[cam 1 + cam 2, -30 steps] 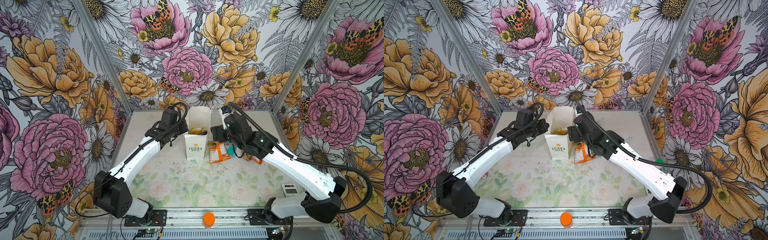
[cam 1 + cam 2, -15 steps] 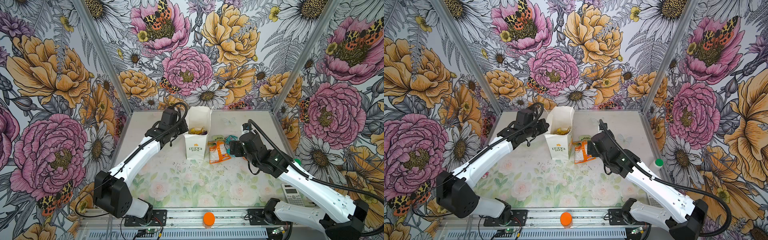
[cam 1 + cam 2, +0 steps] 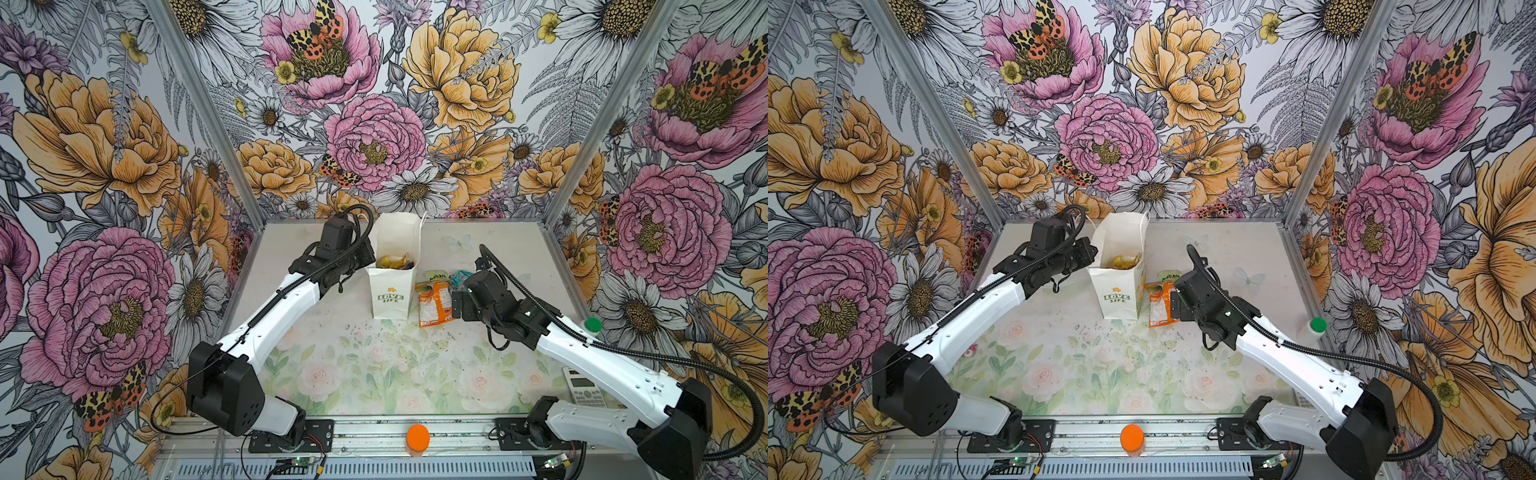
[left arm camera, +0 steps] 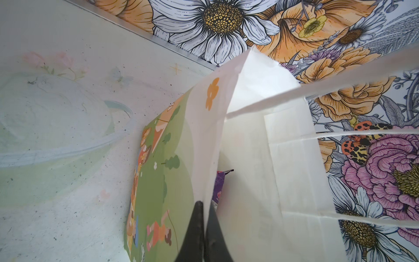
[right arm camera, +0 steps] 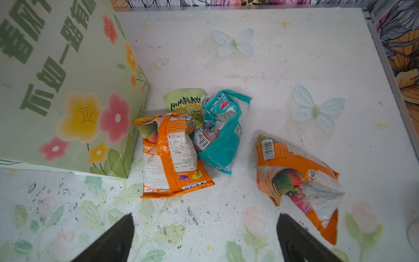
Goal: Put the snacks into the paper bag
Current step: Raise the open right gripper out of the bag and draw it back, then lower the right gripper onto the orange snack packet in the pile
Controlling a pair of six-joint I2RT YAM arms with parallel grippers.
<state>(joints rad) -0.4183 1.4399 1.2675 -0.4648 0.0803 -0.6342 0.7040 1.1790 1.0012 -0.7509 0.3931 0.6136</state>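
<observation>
Paper bag point(image 3: 392, 291) stands toward the table's back edge, left gripper point(image 4: 204, 208) pinched on its wall, some snacks point(image 3: 392, 262) inside. Right gripper point(image 5: 204, 215) hangs spread wide over the loose ones. The orange packet point(image 5: 172, 156), teal packet point(image 5: 217, 140) and pale green packet point(image 5: 183, 102) are piled just beside the bag, with a second orange packet point(image 5: 297, 179) lying apart. Calculator point(image 3: 584, 384) and bottle point(image 3: 592, 326) hug the right edge.

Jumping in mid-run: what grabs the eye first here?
The upright white paper gift bag stands toward the back of the table, its rim pinched by the shut left gripper, with yellow and purple crinkly packets already inside. Beside it lie an orange-and-white plastic packet, a teal packet and a pale green packet in a heap, and a second orange packet apart; the open right gripper hovers short of them.
</observation>
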